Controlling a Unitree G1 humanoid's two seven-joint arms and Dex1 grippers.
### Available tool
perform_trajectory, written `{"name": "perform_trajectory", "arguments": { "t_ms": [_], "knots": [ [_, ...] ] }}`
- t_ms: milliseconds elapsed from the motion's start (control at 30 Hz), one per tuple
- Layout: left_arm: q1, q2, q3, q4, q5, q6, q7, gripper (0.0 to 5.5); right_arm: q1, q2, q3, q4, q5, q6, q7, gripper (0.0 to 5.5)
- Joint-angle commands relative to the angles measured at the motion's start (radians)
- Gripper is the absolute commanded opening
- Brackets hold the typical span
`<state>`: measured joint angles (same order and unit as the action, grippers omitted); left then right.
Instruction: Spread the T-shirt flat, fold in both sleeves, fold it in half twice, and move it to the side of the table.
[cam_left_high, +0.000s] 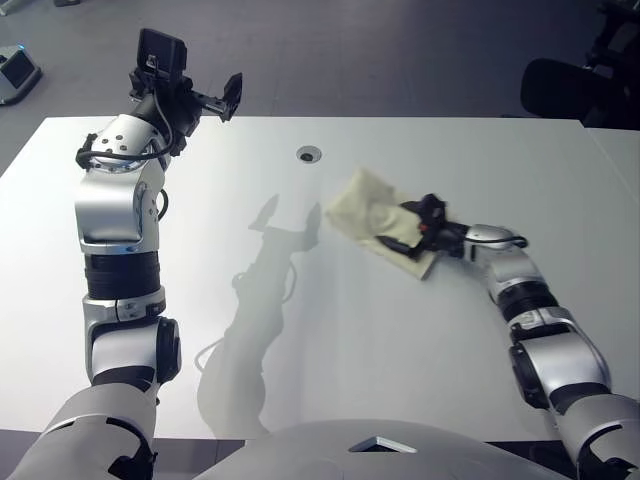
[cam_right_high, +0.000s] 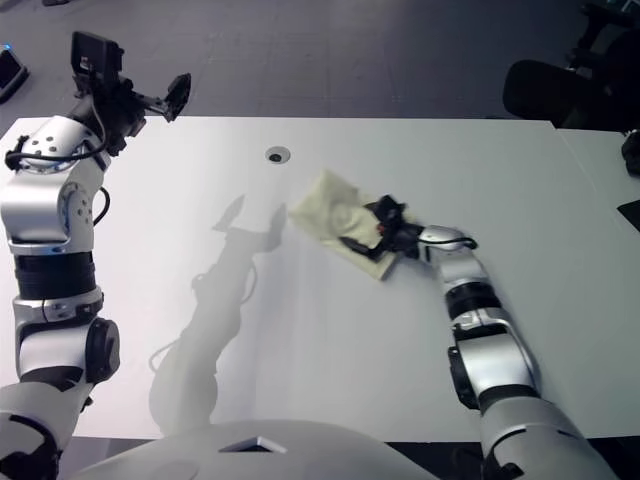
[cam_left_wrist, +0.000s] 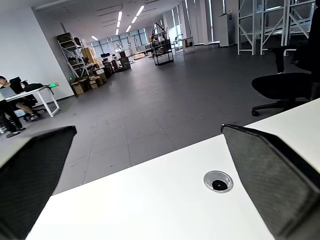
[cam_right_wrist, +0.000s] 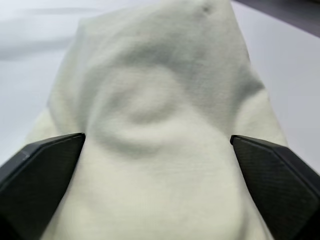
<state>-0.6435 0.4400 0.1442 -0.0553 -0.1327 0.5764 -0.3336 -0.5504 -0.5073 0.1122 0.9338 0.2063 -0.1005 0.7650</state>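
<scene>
A white table carries everything in the scene, its far edge running across the head views and its near edge closest to the robot. Beyond the far right corner, on the grey floor, stands a black office chair.

The T-shirt, pale yellow, lies on the table as a small, rumpled folded bundle. It sits in the far half, right of the middle and well apart from the right edge. It is set at a slant, one end pointing toward the far edge and the other toward the near right. Its upper surface bulges with soft creases.

The right gripper rests low on the near right end of the T-shirt, its arm stretched out along the table from the near right. In the right wrist view its two dark fingers stand wide apart, with cloth swelling between them and not pinched.

The left gripper is held high above the far left corner, well apart from the T-shirt. Its fingers are spread wide with nothing between them.

A small round cable hole with a grey rim sits in the table near the middle of the far edge, between the two grippers.
</scene>
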Motion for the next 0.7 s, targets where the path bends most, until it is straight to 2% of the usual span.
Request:
{"name": "perform_trajectory", "arguments": {
  "t_ms": [33,167,233,300,367,433,500,600,700],
  "knots": [
    [0.116,-0.061,0.010,-0.154,-0.029,0.112,0.061,5.39,0.403,-0.065,-0.094,0.289,-0.023,0.298,-0.348,5.38],
    [0.170,-0.095,0.017,-0.220,-0.027,0.150,0.105,5.39,0.395,-0.033,-0.075,0.261,-0.021,0.307,-0.373,5.38],
    [0.182,-0.097,0.022,-0.224,-0.019,0.152,0.122,5.39,0.346,-0.055,-0.071,0.208,-0.052,0.212,-0.455,5.38],
    [0.204,-0.094,0.034,-0.237,-0.003,0.148,0.148,5.39,0.273,-0.092,-0.109,0.002,-0.082,0.089,-0.580,5.38],
    [0.245,-0.086,0.045,-0.266,0.023,0.136,0.181,5.39,0.194,-0.092,-0.162,-0.289,-0.077,0.097,-0.661,5.38],
    [0.296,-0.103,0.055,-0.294,0.042,0.118,0.224,5.39,0.129,-0.023,-0.179,-0.588,-0.036,0.211,-0.716,5.38],
    [0.337,-0.153,0.056,-0.297,0.044,0.099,0.267,5.39,0.098,0.089,-0.128,-0.751,-0.017,0.305,-0.751,5.38],
    [0.351,-0.199,-0.001,-0.221,0.064,0.048,0.303,5.39,0.092,0.233,-0.049,-0.738,-0.073,0.343,-0.814,5.38],
    [0.330,-0.219,-0.016,-0.110,0.073,-0.019,0.306,5.39,0.102,0.287,-0.064,-0.748,-0.090,0.380,-0.849,5.38]
  ]
}}
